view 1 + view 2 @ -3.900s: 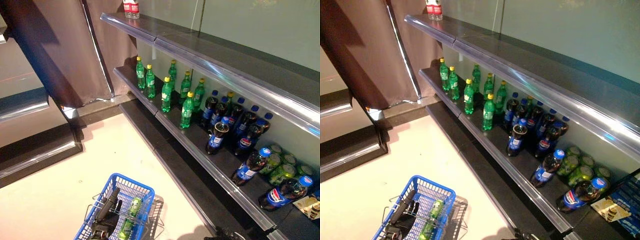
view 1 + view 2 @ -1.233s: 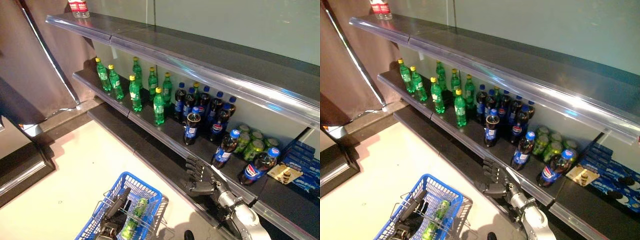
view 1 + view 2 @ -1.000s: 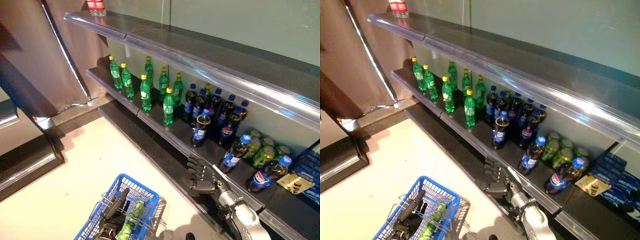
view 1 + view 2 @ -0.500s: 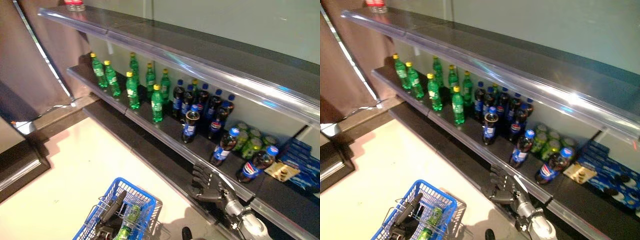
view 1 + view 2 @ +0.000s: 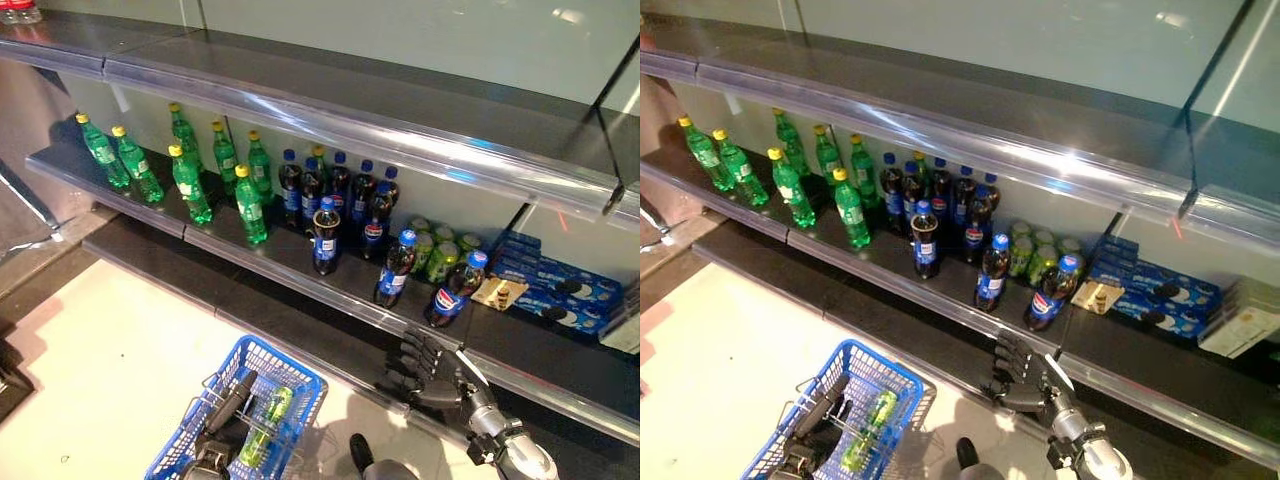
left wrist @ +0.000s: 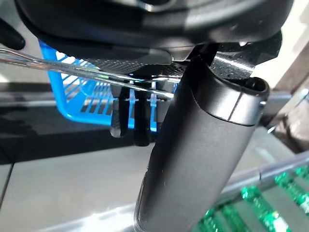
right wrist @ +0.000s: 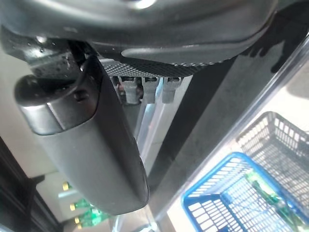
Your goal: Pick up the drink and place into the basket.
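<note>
Inside basket [image 5: 300, 375] | green drink [image 5: 262, 427] lying flat, lengthwise.

Both head cameras look steeply down: shelf [image 5: 330, 290] across the upper frame, blue basket [image 5: 290, 372] lower left. Each wrist camera sits tight against its own hand, sharing that basket [image 7: 212, 203] beyond.
</note>
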Available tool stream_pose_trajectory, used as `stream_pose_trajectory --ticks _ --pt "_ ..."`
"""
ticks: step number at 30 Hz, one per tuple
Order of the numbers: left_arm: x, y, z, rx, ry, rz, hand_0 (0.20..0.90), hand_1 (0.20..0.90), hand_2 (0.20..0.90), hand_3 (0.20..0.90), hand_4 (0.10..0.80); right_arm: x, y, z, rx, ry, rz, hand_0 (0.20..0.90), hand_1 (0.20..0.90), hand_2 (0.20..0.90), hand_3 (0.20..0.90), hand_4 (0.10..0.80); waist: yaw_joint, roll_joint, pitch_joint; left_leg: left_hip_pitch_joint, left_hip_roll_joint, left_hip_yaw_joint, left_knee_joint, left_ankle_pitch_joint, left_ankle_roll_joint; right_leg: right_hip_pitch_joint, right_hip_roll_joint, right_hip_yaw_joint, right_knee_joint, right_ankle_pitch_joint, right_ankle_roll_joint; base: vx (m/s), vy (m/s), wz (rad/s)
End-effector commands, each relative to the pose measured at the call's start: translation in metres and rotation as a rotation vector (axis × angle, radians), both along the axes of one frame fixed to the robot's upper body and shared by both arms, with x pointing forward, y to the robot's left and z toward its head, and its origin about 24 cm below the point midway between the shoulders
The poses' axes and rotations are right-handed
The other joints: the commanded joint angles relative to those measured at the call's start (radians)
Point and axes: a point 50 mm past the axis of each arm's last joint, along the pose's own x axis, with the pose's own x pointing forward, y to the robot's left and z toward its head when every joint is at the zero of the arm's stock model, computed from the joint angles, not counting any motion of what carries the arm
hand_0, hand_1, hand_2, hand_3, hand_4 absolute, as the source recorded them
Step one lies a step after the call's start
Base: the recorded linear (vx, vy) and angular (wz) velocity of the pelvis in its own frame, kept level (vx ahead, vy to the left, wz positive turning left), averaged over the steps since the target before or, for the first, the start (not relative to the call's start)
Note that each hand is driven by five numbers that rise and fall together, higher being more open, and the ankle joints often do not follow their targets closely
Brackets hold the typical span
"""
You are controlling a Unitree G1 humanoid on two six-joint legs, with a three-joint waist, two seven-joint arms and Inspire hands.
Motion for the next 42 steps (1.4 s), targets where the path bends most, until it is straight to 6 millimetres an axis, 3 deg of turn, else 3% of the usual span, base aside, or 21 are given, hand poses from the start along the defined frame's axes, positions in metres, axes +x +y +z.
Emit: stream_pose_trajectory --ticks 1,6,8,16,32,42 --pt "0.073 0.028 0.07 0.154 -0.438 0.023 0.3 0.3 0.3 0.2 0.1 0.024 -0.018 0.056 0.028 -0.322 -0.132 0.9 0.9 0.9 0.9 0.8 -0.002 0.048 -0.045 -0.093 -0.048 -0.151 0.126 -0.096 0.051 -0.025 0.035 -0.044 0.041 -0.01 0.031 0.026 0.011 -0.26" --pt "0.07 0.034 0.068 0.164 -0.425 0.054 0.3 0.3 0.3 0.2 0.1 0.02 -0.032 0.056 -0.037 -0.336 -0.286 0.9 0.9 0.9 0.9 0.8 -0.009 0.051 -0.044 -0.087 -0.049 -0.144 0.121 -0.1 0.057 -0.032 0.039 -0.042 0.044 -0.01 0.033 0.035 0.007 -0.07" --pt "0.067 0.04 0.069 0.173 -0.416 0.073 0.3 0.3 0.3 0.2 0.1 0.014 -0.046 0.06 -0.094 -0.364 -0.428 0.9 0.9 0.9 0.9 0.8 -0.015 0.054 -0.042 -0.082 -0.05 -0.14 0.114 -0.1 0.06 -0.036 0.041 -0.04 0.047 -0.01 0.036 0.067 0.01 -0.08" --pt "0.065 0.048 0.07 0.184 -0.396 0.095 0.3 0.3 0.3 0.2 0.1 0.012 -0.064 0.07 -0.186 -0.429 -0.621 0.9 0.9 0.9 0.9 0.8 -0.014 0.062 -0.035 -0.067 -0.052 -0.148 0.093 -0.097 0.066 -0.047 0.044 -0.047 0.055 -0.007 0.042 0.055 -0.003 -0.27" --pt "0.041 0.062 0.059 0.222 -0.298 0.057 0.3 0.3 0.3 0.2 0.1 0.018 -0.08 0.067 -0.337 -0.394 -0.74 0.9 0.9 0.9 0.9 0.8 0.057 0.054 -0.012 -0.06 -0.048 -0.194 0.094 -0.092 0.069 -0.04 0.018 -0.128 0.088 -0.026 0.053 0.115 -0.055 0.1" --pt "0.036 0.078 0.066 0.255 -0.281 0.034 0.3 0.3 0.3 0.2 0.1 0.021 -0.091 0.071 -0.398 -0.412 -0.851 0.9 0.9 0.9 0.9 0.8 0.095 0.038 0.079 -0.14 -0.026 -0.211 0.265 -0.127 0.064 -0.045 -0.01 -0.171 0.182 -0.067 0.057 0.087 -0.087 0.2"
